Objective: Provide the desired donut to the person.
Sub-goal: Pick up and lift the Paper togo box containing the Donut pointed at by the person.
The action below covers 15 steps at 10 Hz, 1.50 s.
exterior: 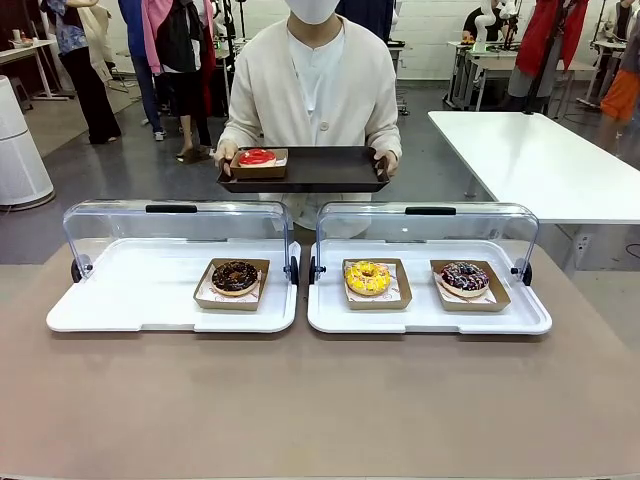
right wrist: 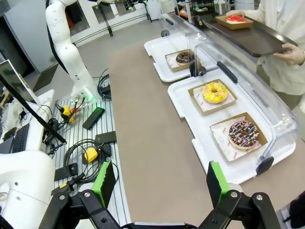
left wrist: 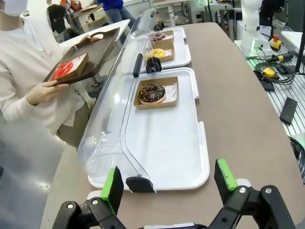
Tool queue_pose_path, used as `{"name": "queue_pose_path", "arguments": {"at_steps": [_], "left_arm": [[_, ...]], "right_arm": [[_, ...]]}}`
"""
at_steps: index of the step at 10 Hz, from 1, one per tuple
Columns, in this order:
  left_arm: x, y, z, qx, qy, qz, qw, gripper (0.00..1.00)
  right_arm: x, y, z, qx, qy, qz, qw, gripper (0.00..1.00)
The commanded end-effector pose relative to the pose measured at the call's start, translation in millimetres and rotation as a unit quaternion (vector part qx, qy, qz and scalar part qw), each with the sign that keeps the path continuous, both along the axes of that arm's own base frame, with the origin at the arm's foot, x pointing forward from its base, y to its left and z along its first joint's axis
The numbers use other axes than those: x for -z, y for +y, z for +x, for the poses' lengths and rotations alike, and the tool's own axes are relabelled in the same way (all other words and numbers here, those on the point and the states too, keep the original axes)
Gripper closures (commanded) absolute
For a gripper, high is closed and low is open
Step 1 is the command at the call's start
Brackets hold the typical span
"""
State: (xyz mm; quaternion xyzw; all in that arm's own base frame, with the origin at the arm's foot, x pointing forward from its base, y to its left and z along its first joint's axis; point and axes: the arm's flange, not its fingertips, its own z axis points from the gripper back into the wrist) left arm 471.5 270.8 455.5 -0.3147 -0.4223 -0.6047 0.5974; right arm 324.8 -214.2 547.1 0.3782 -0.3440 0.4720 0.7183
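Front view: the person (exterior: 315, 90) stands at the far side holding a dark tray (exterior: 330, 172) with a red donut (exterior: 257, 157) at its left end. Nearer, in open display cases (exterior: 120, 295), lie a chocolate donut (exterior: 235, 276) on the left, and a yellow donut (exterior: 368, 277) and a sprinkled donut (exterior: 465, 277) on the right (nothing shows which is wanted). Each lies flat, hole up. Being round, none has a long axis.

Left wrist view: the left gripper (left wrist: 169, 182) hangs wide open and empty.

Right wrist view: the right gripper (right wrist: 160, 180) gapes too, holding nothing.

The risks are choosing the wrong donut unprompted, or the pads crushing soft icing by pinching too hard.
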Motion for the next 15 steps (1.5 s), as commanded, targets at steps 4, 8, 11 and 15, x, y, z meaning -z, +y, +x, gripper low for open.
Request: {"name": "queue_pose_path", "arguments": {"at_steps": [4,8,11,15], "left_arm": [[-11.1,-10.3,-3.6,-0.016,-0.02,-0.022,0.999,0.0],[-13.5,-10.6,-3.3,-0.015,-0.026,-0.024,0.999,0.0],[-11.7,-4.6,1.6,-0.009,-0.017,-0.016,1.0,0.0],[-11.7,-4.6,1.6,-0.009,-0.017,-0.016,1.0,0.0]], "right_arm": [[-0.6,-0.2,-0.3,-0.003,-0.007,0.006,1.0,0.0],[-0.6,-0.2,-0.3,-0.003,-0.007,0.006,1.0,0.0],[-0.6,-0.2,-0.3,-0.003,-0.007,0.006,1.0,0.0],[-0.6,-0.2,-0.3,-0.003,-0.007,0.006,1.0,0.0]]}}
